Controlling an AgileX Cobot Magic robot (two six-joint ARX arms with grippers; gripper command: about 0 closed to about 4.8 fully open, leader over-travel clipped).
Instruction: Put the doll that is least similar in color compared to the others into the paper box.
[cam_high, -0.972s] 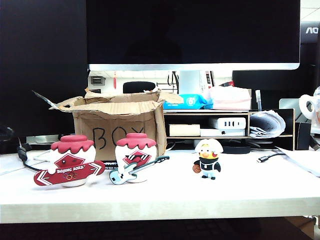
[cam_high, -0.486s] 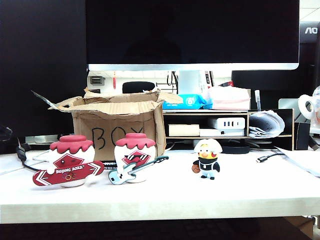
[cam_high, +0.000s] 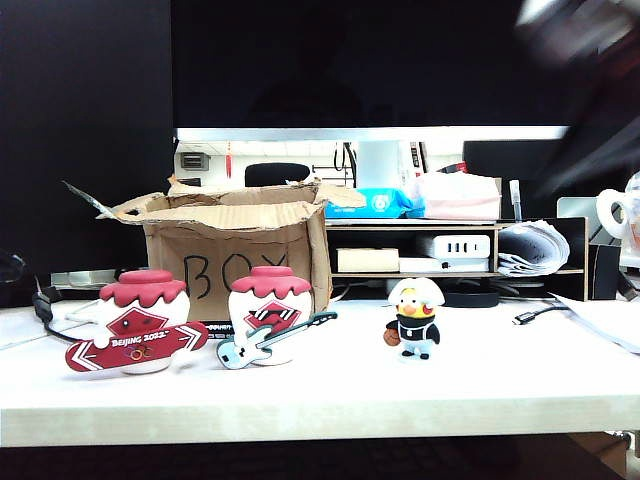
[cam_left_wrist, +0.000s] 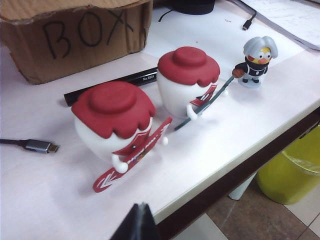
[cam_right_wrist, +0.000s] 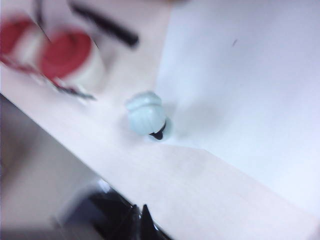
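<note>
The doll with a white hood, yellow face and black outfit stands upright on the white table, right of the middle. It also shows in the left wrist view and, blurred and from above, in the right wrist view. The paper box, brown with "BOX" written on it, stands at the back left with its flaps open. My right gripper is shut and empty, high over the table's front edge near the doll. My left gripper is shut and empty, by the front edge at the left.
Two red-and-white dolls stand before the box: one with a snowboard, one with a guitar. A black pen and a USB cable lie near them. A yellow bin stands below the table. My right arm is a blur at top right.
My right arm has swung into the exterior view at the top right as a blur. The dolls, the box and the left arm have not moved.
</note>
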